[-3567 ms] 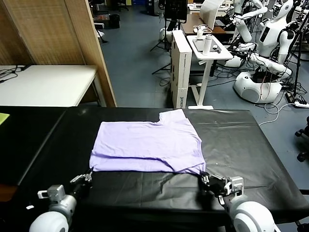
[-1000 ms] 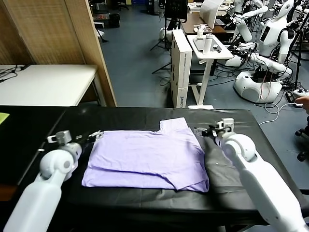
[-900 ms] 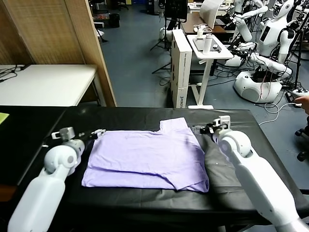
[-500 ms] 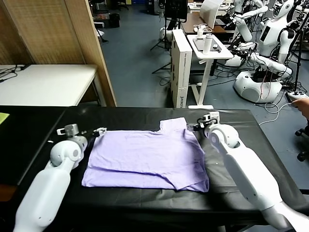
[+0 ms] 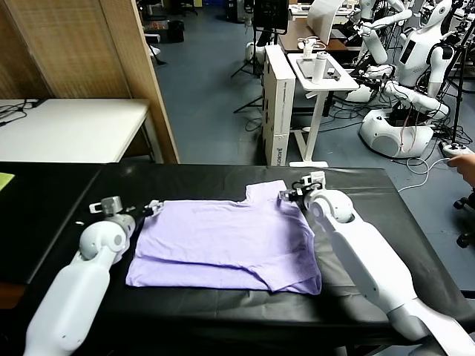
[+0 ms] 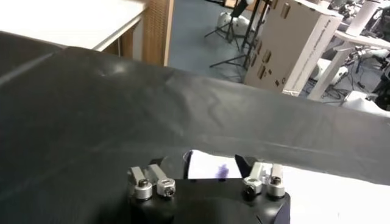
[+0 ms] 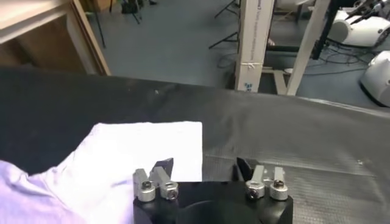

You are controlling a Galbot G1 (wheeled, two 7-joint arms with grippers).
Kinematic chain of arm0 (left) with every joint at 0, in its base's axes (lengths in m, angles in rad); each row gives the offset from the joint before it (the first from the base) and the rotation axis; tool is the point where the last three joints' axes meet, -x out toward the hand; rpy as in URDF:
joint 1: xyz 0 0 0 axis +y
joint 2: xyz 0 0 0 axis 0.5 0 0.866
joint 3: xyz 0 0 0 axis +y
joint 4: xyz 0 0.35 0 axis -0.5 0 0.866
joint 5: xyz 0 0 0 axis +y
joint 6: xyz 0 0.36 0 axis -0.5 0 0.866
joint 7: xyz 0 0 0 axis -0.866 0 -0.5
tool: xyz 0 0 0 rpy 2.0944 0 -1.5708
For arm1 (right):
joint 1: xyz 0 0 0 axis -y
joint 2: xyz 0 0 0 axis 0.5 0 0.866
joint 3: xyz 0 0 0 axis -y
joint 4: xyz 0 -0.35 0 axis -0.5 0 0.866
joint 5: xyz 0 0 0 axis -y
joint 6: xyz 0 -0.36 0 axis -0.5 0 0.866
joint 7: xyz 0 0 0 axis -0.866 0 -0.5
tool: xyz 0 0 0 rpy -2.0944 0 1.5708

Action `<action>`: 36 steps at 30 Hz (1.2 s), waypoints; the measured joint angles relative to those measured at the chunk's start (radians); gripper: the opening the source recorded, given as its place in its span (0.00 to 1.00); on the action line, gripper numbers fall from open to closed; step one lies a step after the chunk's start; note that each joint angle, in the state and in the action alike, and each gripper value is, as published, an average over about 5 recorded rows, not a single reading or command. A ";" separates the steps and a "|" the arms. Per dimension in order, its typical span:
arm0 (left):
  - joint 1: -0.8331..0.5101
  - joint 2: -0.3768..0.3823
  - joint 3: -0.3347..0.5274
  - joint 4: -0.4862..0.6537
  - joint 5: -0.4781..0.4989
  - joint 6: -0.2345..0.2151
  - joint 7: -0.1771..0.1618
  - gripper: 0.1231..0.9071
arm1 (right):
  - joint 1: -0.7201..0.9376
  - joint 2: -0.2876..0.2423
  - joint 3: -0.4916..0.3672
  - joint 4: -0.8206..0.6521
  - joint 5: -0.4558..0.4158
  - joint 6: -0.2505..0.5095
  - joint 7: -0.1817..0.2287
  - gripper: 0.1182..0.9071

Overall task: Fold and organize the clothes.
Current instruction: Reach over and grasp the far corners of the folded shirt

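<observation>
The clothes are one light lavender T-shirt (image 5: 230,241), folded flat on the black table (image 5: 371,215) with a sleeve sticking out at the far right. My left gripper (image 5: 152,206) is at the shirt's far left corner. In the left wrist view that gripper (image 6: 210,164) is open, and a pale corner of the shirt (image 6: 207,167) with a small purple mark lies between the jaws. My right gripper (image 5: 289,194) is at the sleeve's right edge. In the right wrist view it (image 7: 203,165) is open, one jaw over the sleeve (image 7: 152,149) and the other over bare table.
A white table (image 5: 74,130) and a wooden partition (image 5: 111,74) stand at the back left. Beyond the black table's far edge are a tall cardboard box (image 5: 278,104), a white stand (image 5: 320,81) and other robots (image 5: 415,67). A yellow-green sheet (image 5: 6,180) lies at the left edge.
Both arms have moved from the shirt's near corners to its far left corner and its sleeve. The shirt has not moved in the last second.
</observation>
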 joint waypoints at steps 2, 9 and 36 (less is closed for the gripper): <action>0.000 0.001 0.000 0.001 0.000 -0.001 0.001 0.64 | 0.000 0.001 -0.001 -0.002 -0.001 0.000 -0.003 0.55; -0.005 0.004 0.003 0.009 0.003 -0.004 0.007 0.47 | -0.003 0.001 0.001 -0.006 -0.001 0.001 -0.006 0.29; -0.020 0.007 0.008 0.029 0.014 -0.042 0.049 0.03 | -0.036 -0.021 0.047 0.054 0.032 0.058 -0.014 0.03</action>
